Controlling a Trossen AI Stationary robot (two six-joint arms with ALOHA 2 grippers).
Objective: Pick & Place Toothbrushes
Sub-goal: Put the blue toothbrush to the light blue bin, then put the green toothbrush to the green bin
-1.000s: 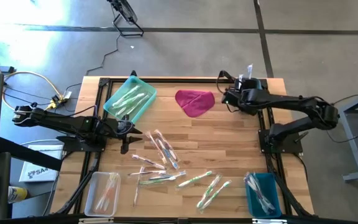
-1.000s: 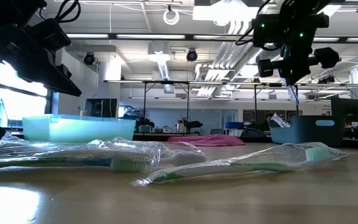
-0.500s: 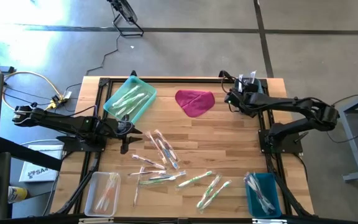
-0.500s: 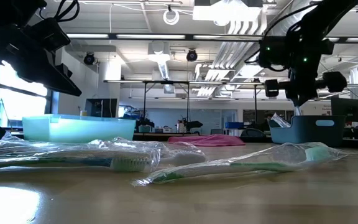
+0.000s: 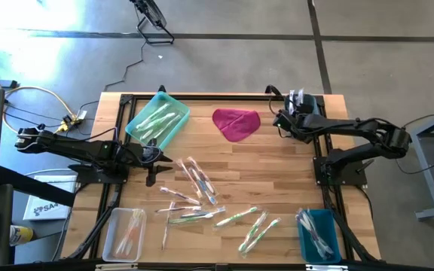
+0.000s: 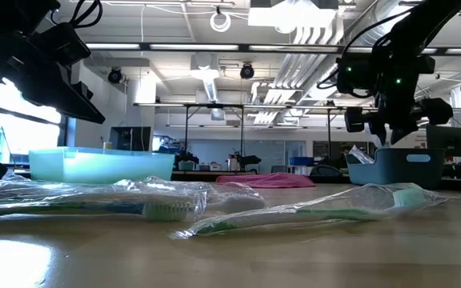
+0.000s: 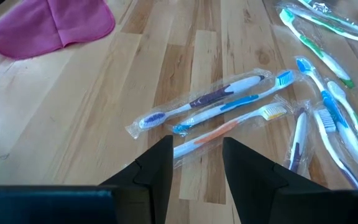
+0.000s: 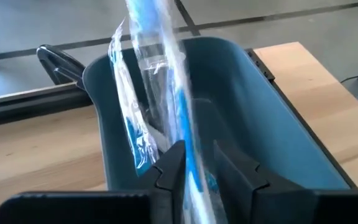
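Note:
My right gripper (image 8: 199,155) hangs over the dark teal bin (image 8: 253,106) at the table's far right corner (image 5: 307,102), its fingers parted. A blue toothbrush (image 8: 166,81) in a clear wrapper stands between them, streaked with blur, its lower end inside the bin. The low view shows this gripper (image 6: 384,136) just above the bin's rim (image 6: 406,156). My left gripper (image 7: 197,149) waits open at the table's left (image 5: 160,159), above loose wrapped toothbrushes (image 7: 229,102) that lie flat on the wood (image 5: 194,188). My right gripper has the wrapped blue toothbrush's handle (image 8: 188,146) between its parted fingers, which slant down into the bin from above. Whether the fingers touch it I cannot tell. The brush stands nearly upright, along the fingers, its upper end out of the picture.
A light teal bin (image 5: 157,120) with green brushes stands far left, a clear bin (image 5: 124,233) near left, a dark blue bin (image 5: 319,235) near right. A magenta cloth (image 5: 236,123) lies at the far middle. More brushes (image 5: 255,226) are scattered near the front.
My right gripper has sunk toward the dark teal bin at the far right corner, carrying the blue toothbrush down with it, and has drifted slightly toward the table's right edge. The left arm has kept still.

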